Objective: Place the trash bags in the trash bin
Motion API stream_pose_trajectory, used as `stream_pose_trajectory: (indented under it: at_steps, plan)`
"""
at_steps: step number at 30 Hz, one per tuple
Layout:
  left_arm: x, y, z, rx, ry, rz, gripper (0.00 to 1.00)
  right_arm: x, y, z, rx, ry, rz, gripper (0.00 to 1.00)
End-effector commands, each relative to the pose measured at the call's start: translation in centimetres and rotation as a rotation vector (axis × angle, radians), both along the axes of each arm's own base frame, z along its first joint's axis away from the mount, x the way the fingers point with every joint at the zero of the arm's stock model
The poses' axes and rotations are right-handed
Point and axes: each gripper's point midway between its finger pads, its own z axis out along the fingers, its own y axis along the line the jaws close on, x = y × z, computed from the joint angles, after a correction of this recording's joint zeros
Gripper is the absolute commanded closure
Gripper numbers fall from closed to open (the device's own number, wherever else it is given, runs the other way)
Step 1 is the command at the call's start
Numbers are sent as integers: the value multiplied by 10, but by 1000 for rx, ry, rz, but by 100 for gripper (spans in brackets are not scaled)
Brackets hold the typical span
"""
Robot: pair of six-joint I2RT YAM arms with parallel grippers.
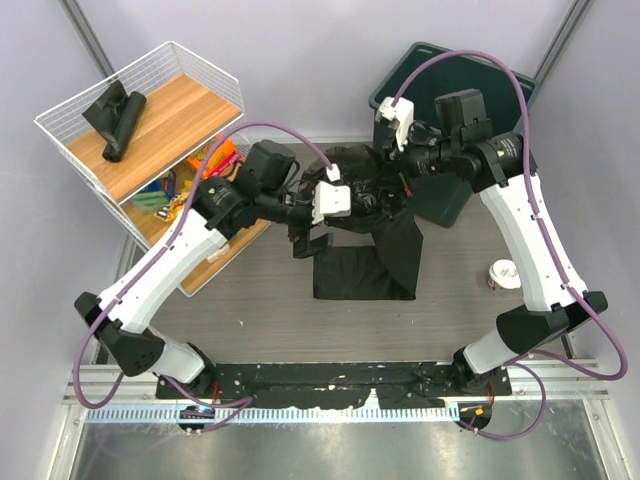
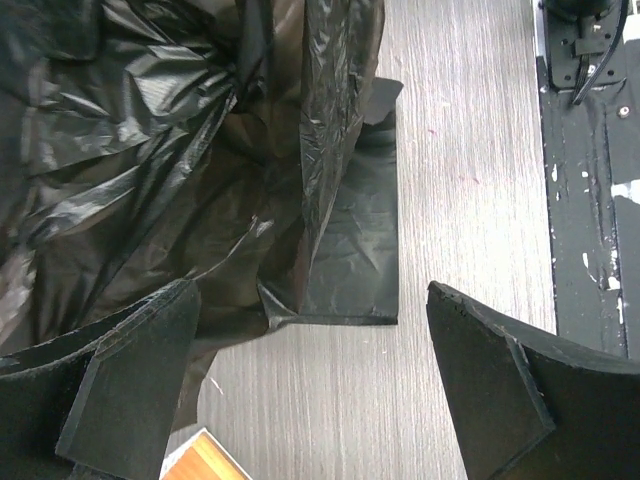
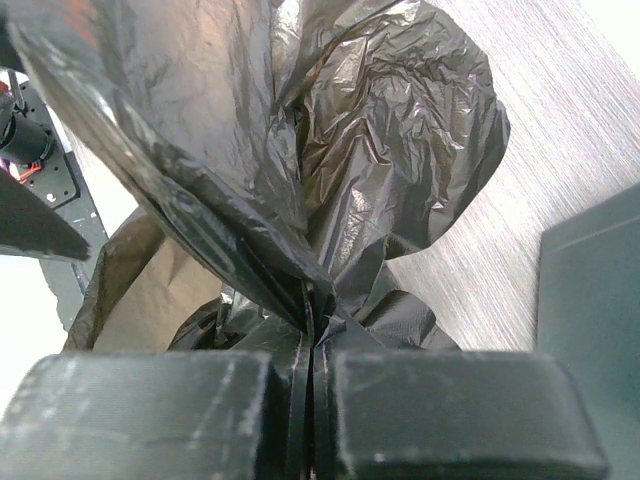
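Inspection at mid-frame of the top view: my right hand is clamped tight on a gathered fold of the crinkled sack, a thin glossy black trash bag; the right wrist view shows the plastic pinched flat between both fingers and billowing away above them. My left hand stands wide apart with nothing between its fingers; it sits at the left side of the sack, and I cannot tell whether the left finger touches the plastic. The sack is bunched above the bench at centre frame, just left of the trash bin, not inside it. The trash bin stands at the upper right of the top view, dark grey-green, its near wall also visible at the right edge of the right wrist view. A flat folded sheet of black bag lies on the bench directly below the sack, its upper part overlapped by it. A further black roll rests on the top board of the white wire shelf rack at upper left, with colourful snack packets on the level beneath.
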Motion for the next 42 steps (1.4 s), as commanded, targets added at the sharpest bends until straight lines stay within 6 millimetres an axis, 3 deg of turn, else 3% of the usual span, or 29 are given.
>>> stream_pose_trajectory:
  at_steps: [1, 3, 5, 8, 10, 11, 25, 32, 37, 42]
  plan:
    - [7, -18, -7, -19, -63, -48, 0, -2, 0, 19, 33, -37, 16, 99]
    - [10, -27, -17, -2, -64, -46, 1, -1, 1, 23, 45, -41, 15, 99]
    - [19, -33, -27, 7, -82, -8, 10, 1, 0, 25, 55, -38, 9, 99]
    - [25, -35, -32, 10, -69, 22, 53, 5, -5, 29, 53, -51, -15, 99]
    - [26, -30, -34, 24, -81, 42, 92, 8, -13, 31, 39, -71, -46, 99]
    - [25, -25, -33, 35, -91, 50, 100, 10, -18, 32, 29, -85, -64, 99]
    - [-9, 71, -80, 375, -44, 175, 100, 28, -86, 46, -53, -195, -278, 99]
    - [-28, 103, -111, 475, 27, 232, 100, 38, -119, 49, -86, -218, -398, 99]
    - [-37, 113, -120, 470, 76, 311, 100, 46, -142, 48, -101, -216, -498, 99]
    - [-26, 104, -106, 344, 109, 474, 97, 50, -150, 45, -65, -220, -570, 99]
